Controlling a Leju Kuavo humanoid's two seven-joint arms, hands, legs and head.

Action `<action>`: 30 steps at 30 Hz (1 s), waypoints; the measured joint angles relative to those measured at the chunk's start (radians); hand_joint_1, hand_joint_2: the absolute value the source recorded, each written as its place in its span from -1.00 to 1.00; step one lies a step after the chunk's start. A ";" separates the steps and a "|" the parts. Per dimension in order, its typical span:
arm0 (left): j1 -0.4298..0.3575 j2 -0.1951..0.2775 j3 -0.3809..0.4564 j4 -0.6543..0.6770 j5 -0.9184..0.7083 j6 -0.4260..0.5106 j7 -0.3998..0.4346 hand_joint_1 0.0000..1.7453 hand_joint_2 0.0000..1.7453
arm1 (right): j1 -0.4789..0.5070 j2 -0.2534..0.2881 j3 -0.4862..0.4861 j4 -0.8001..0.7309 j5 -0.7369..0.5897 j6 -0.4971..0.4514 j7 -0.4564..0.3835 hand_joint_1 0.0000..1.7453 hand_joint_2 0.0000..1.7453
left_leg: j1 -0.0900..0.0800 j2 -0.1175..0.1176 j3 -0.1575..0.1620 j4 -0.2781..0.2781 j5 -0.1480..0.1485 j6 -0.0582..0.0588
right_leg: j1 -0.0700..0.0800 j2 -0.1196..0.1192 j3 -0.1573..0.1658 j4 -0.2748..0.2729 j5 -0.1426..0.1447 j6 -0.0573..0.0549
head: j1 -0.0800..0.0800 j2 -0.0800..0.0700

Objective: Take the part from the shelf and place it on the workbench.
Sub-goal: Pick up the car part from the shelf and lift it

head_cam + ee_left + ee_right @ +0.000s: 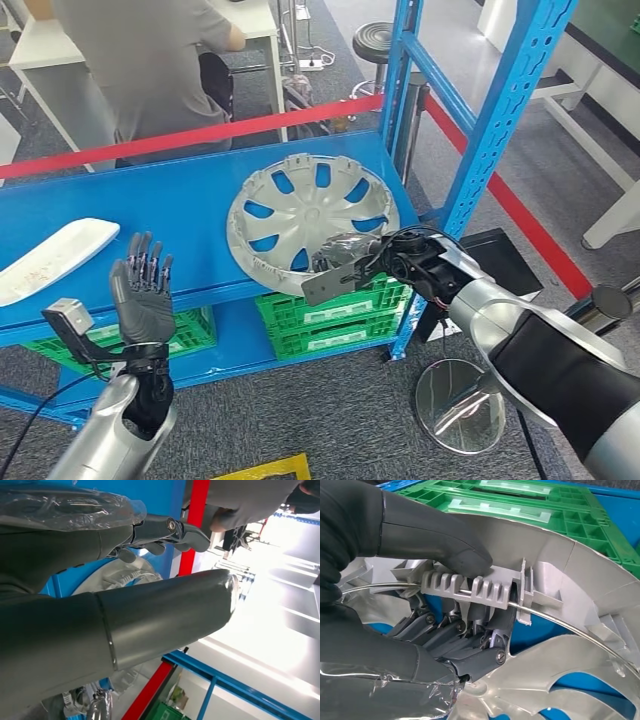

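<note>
A silver wheel cover (309,215) lies on the blue shelf (173,210), its near edge over the shelf's front. My right hand (355,258) grips that near rim. In the right wrist view the thumb (444,542) presses on the ribbed clip of the wheel cover (546,585) and the dark fingers (471,640) curl under the rim from the other side. My left hand (142,298) is raised in front of the shelf, left of the cover, fingers spread upward and holding nothing. The left wrist view shows its thumb (170,615) and fingers (166,530) apart.
A white curved part (53,255) lies at the shelf's left end. Green crates (332,315) sit on the lower shelf. A blue upright (498,120) stands right of the cover. A red tape (226,128) runs behind the shelf, with a person (143,70) beyond. A round stand base (459,405) is on the floor.
</note>
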 joint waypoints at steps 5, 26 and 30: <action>0.002 0.003 0.000 0.000 0.000 0.000 0.000 -1.00 -1.00 | -0.002 0.000 -0.006 0.005 -0.027 -0.009 0.009 1.00 1.00 | 0.000 0.000 0.000 0.000 0.000 0.000 | 0.000 0.000 0.000 0.000 0.000 0.000 | 0.000 0.000; 0.020 0.010 0.014 0.000 -0.010 0.011 0.000 -1.00 -1.00 | -0.037 -0.038 -0.156 -0.018 -0.265 -0.051 0.046 1.00 1.00 | 0.000 0.000 0.000 0.001 0.000 0.000 | 0.000 0.000 -0.001 0.000 0.000 0.000 | 0.000 0.000; 0.022 0.010 0.015 0.000 -0.013 0.011 0.002 -1.00 -1.00 | -0.036 -0.045 -0.175 -0.029 -0.283 -0.054 0.052 1.00 1.00 | 0.000 0.000 -0.001 0.001 0.000 0.000 | 0.000 0.000 -0.001 0.000 0.000 0.000 | 0.000 0.000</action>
